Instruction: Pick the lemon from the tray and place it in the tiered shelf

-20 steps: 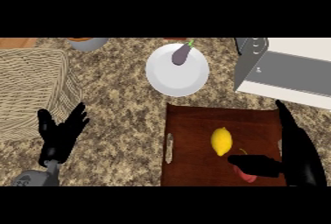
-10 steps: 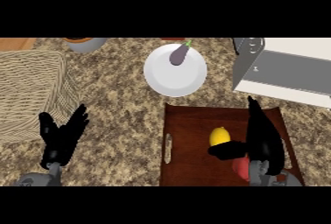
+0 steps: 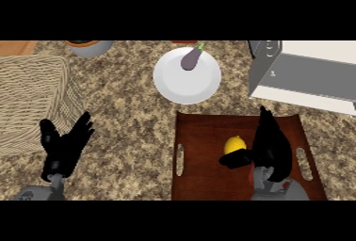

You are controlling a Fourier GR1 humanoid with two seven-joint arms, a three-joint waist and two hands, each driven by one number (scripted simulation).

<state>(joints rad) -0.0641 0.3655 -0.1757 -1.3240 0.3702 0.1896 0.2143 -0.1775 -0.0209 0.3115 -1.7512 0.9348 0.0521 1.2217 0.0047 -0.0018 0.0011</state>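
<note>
Right hand (image 3: 270,149) w/ straight, unclosed fingers beside small yellow lemon (image 3: 234,143) on brown wooden tray (image 3: 201,176) – it may roll left if nudged; left hand (image 3: 64,151) rests open.

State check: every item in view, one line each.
lemon: on the tray, right hand against it, not lifted
tray: flat on counter
right hand: over tray, thumb at lemon
left hand: open, resting
eggplant: on plate
plate: on counter
tiered shelf: no lemon visible

- You have one lemon (image 3: 235,143) on one tray (image 3: 201,179)
- One plate (image 3: 186,80) (holding one eggplant (image 3: 191,58))
- One basket (image 3: 31,101)
- One shelf (image 3: 306,75)
- Two hands: left hand (image 3: 64,153), right hand (image 3: 270,148)
</note>
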